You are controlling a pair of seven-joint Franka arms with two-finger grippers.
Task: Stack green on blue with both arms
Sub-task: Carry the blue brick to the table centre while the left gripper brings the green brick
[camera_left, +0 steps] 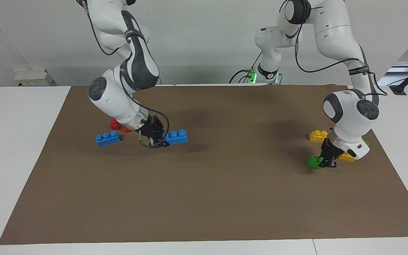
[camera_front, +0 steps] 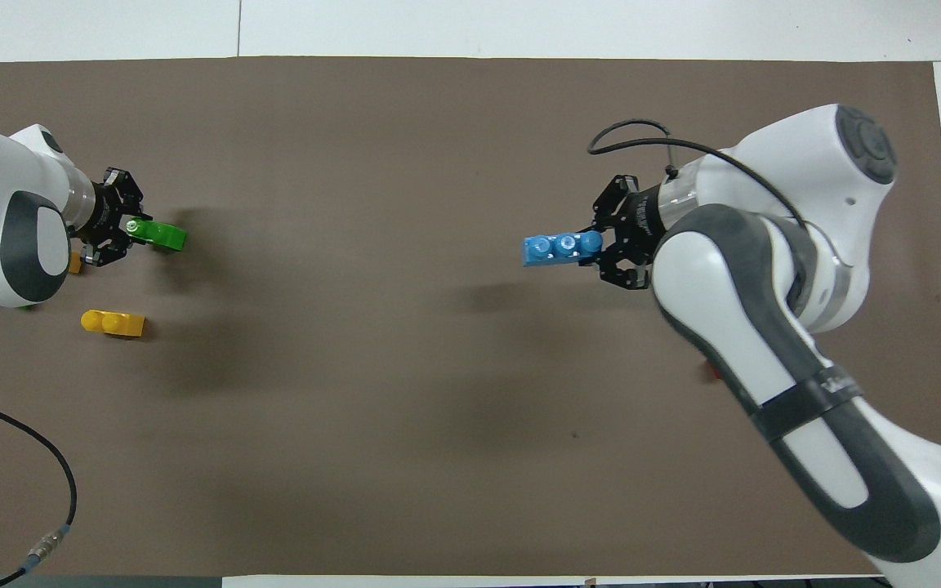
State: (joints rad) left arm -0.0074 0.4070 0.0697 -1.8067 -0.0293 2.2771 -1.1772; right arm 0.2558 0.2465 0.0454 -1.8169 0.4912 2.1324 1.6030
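Observation:
My right gripper [camera_left: 157, 138] [camera_front: 611, 247] is shut on one end of a blue three-stud brick [camera_left: 176, 137] [camera_front: 560, 248], which sticks out level toward the table's middle, well above the brown mat [camera_left: 204, 198]. My left gripper [camera_left: 328, 160] [camera_front: 115, 230] is low at the left arm's end of the mat, shut on one end of a green two-stud brick [camera_left: 314, 162] [camera_front: 160, 236]. A second blue brick [camera_left: 108, 138] lies on the mat beside the right gripper, hidden under the arm in the overhead view.
Two small red pieces [camera_left: 115, 124] lie by the right arm's wrist. One yellow brick [camera_left: 318, 135] [camera_front: 113, 323] lies close to the left gripper, and another [camera_left: 346, 157] is partly under it. A sliver of a second green brick [camera_left: 366, 143] shows by the left wrist.

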